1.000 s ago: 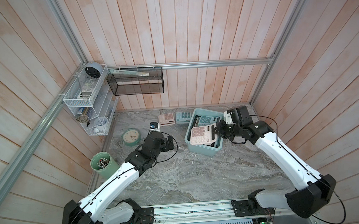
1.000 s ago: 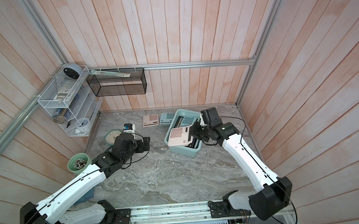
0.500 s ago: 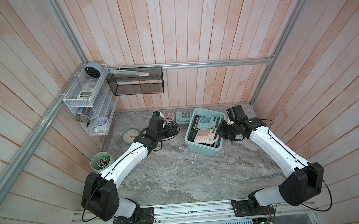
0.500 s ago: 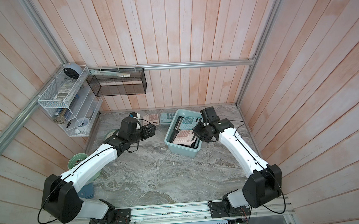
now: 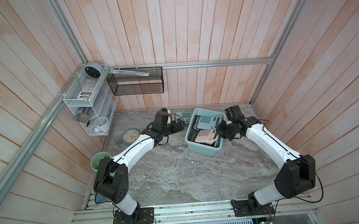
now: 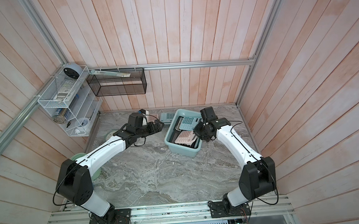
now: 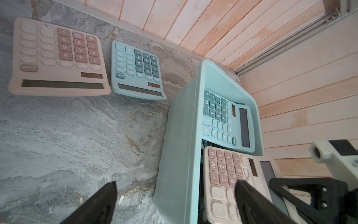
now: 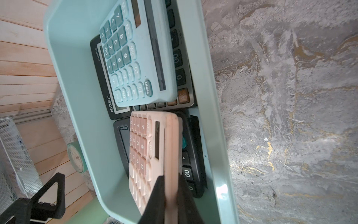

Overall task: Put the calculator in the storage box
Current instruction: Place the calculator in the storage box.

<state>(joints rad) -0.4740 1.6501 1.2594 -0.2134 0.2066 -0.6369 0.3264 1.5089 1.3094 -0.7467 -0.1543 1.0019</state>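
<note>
Marble tabletop in a wood-panelled cell, storage box toward the back, pink calculator tilted inside it over the black ones, clamped at one edge by the right gripper. Lower until flat on the stack, then release and lift straight out, clear of the rim. Leave the left gripper, jaws spread wide and empty, beside the loose teal calculator outside the box.

Light: bright, even, diffuse from above; soft shadows on the desk. Glare: highlight on storage box rim. Wrist views: edges curved, nearest parts blurred.
</note>
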